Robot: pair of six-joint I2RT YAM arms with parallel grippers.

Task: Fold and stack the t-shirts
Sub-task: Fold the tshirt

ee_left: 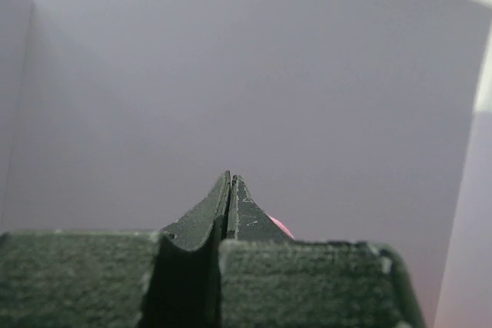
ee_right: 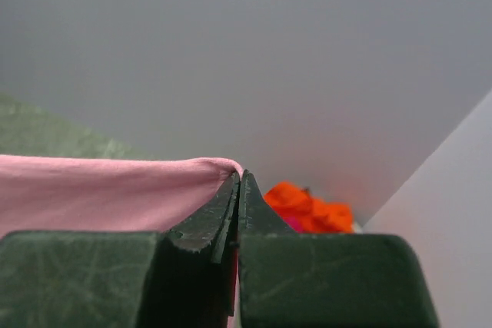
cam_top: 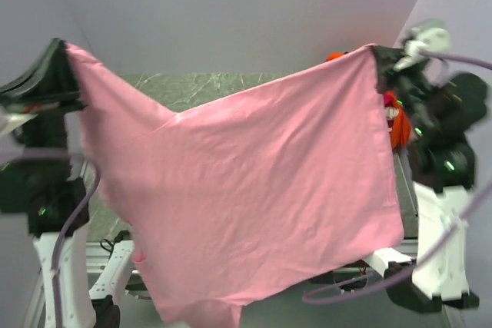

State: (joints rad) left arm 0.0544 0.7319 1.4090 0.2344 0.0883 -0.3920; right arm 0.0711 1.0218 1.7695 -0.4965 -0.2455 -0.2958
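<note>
The left gripper [cam_top: 68, 48] and right gripper [cam_top: 377, 53] are each clamped on a corner of the pink shirt [cam_top: 254, 190], holding it spread in the air between them above the table [cam_top: 192, 86]. It hangs plain and faintly creased, its lower edge sagging near the arms' bases. An orange shirt [ee_right: 307, 209] lies bunched beyond the right gripper.

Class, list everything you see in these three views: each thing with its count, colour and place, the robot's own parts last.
pink t-shirt: one, light pink, held spread in the air between both arms
orange t-shirt: one, bright orange, crumpled at the table's far right, mostly hidden
table: one, green marbled, beneath the shirt
left fingers: one pair, black, shut on the pink t-shirt's upper left corner
right fingers: one pair, black, shut on its upper right corner
</note>
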